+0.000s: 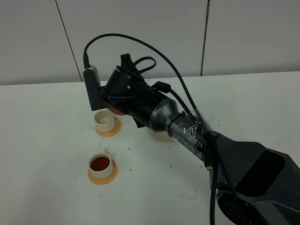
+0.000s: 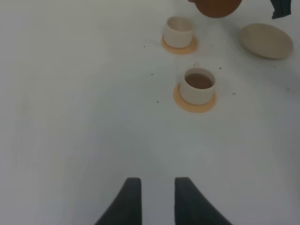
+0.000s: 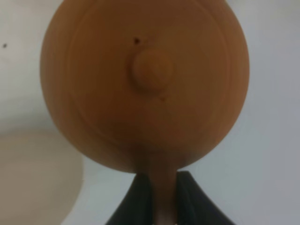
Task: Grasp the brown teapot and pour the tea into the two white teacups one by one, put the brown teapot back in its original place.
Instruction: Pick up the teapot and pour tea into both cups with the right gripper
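1. Worktop (image 1: 47, 140): white, carries everything, with a few dark specks around the cups.
2. Right arm (image 1: 187, 129): reaches across the middle of the high view and hides most of the pot there.
3. Brown teapot (image 3: 145, 84): in the air, off its saucer, over or just beside the far teacup. The step looks like the second pour. To do it well, the robot should get the spout above the cup mouth first, tip slowly, stop short of the rim, then level out. The spout is hidden in every view. Only the right wrist view shows the lid and knob.
4. Saucer (image 2: 267, 41): bare, the return spot. It is plain in the left wrist view and mostly covered in the high view.
5. Right hand (image 3: 161, 187): clenched on the teapot's loop handle. The grip should stay firm through the tilt.
6. Left hand (image 2: 153, 185): released, holding nothing, well apart from the cups.
7. Near teacup (image 1: 101, 164): holds dark tea, so it is done. Far teacup (image 1: 105, 121): looks empty, best seen from the left wrist.
8. Orange coasters (image 1: 104, 179): one under each cup.
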Robot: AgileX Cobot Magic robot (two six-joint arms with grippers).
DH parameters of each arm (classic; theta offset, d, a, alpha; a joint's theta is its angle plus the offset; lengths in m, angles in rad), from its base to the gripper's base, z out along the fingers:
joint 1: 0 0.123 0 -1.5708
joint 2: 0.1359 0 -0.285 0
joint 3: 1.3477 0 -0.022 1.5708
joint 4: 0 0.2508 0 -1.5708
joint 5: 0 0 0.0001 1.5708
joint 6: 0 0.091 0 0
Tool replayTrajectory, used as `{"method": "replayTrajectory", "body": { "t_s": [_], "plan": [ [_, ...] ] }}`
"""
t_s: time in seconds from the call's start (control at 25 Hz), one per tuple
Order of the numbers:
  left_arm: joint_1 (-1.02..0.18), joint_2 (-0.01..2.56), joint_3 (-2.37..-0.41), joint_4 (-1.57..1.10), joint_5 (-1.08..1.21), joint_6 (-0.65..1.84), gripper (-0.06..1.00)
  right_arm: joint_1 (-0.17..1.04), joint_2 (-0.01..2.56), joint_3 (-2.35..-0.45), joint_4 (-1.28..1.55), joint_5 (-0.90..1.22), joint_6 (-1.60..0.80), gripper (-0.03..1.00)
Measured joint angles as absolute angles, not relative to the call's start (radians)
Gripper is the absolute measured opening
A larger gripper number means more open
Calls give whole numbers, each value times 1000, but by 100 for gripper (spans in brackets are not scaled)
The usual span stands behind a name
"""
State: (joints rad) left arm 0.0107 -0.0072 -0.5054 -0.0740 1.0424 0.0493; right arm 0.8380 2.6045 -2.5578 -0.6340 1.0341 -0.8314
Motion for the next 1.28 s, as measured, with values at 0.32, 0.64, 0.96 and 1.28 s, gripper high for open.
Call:
{"method": "replayTrajectory", "body": {
  "t_s": [0.32, 0.64, 0.96, 1.28],
  "plan": [
    [11, -7, -505, -74, 1042, 48, 24, 843, 2604, -2558, -654, 1024, -840, 9],
    [11, -7, -505, -74, 1042, 48, 24, 843, 2604, -2558, -705, 1008, -845, 9],
    [11, -7, -505, -74, 1042, 48, 24, 843, 2604, -2558, -714, 1006, -847, 9],
    [11, -7, -505, -74, 1042, 48, 24, 843, 2612, -2554, -732, 1020, -847, 9]
  ]
}}
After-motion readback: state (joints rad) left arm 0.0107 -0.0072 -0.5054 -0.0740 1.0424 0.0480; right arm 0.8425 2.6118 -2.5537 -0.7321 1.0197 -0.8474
